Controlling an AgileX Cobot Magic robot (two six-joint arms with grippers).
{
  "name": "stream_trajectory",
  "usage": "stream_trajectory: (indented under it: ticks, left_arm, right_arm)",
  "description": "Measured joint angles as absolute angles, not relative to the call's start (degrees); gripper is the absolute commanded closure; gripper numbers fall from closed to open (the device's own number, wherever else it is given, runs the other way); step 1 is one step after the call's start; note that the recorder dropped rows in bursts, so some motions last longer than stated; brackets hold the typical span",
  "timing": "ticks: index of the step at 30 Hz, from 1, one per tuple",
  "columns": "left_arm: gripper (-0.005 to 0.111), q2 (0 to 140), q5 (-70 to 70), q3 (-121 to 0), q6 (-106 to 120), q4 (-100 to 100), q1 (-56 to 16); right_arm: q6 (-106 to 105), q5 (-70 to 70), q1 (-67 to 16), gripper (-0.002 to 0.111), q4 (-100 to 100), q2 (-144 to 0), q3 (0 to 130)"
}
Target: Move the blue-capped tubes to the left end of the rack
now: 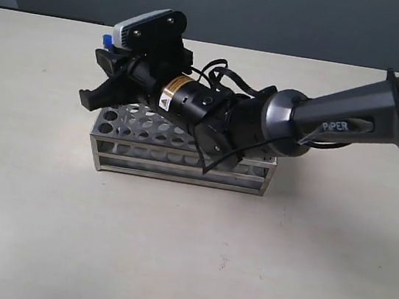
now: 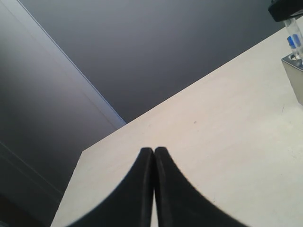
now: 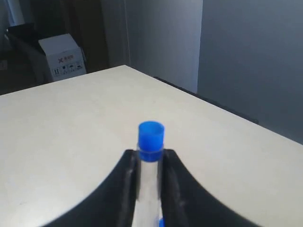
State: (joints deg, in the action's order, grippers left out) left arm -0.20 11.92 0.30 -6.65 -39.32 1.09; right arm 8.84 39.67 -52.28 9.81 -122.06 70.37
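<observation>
Your right tool (image 3: 150,154) is closed on one blue-capped tube (image 3: 151,135). Its two dark fingers pinch the clear glass just under the cap, so the cap pokes out past the fingertips. Gripping this high likely leaves the lower part of the tube free to go down into a hole.

The arm reaches across the steel rack (image 1: 182,168), which stands on the pale table (image 1: 168,264). This puts the tool over the rack's left end, with the rack directly below it. That end is where the tubes belong, so this looks like the placing step rather than the pick-up. The tool's body hides the bottom of the tube, so you cannot tell whether it has entered a hole.

Another blue cap (image 2: 292,41) shows at the rack's corner, just under the right tool. At least one tube seems to sit at that end already. How many are there in all cannot be seen.

Your left tool (image 2: 154,155) is closed with nothing between its fingers, which touch along their length. It hangs above bare table, well apart from the rack, probably parked clear of the working arm.

As a judgement, what comes next is a straight lowering and then a release.
</observation>
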Motion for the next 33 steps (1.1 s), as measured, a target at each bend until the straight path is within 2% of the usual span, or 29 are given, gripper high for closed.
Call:
stream_trajectory:
  ticks: [21,26,30,33]
  left_arm:
    - [0.106,-0.2,11.92,0.3,-6.65,-39.32,1.09]
    - [0.106,-0.2,11.92,0.3,-6.65,-39.32,1.09]
    - [0.106,-0.2,11.92,0.3,-6.65,-39.32,1.09]
    - [0.106,-0.2,11.92,0.3,-6.65,-39.32,1.09]
  right_arm:
    - [8.84,33.54,-52.28,0.109,11.44,-124.08,71.37]
    - [8.89,33.18,-52.28,0.103,11.44,-124.05,71.46]
    - [9.9,33.6,-52.28,0.109,10.81,-124.05,71.46]
    - [11.38,35.32,-52.28,0.109,8.24,-124.17,71.46]
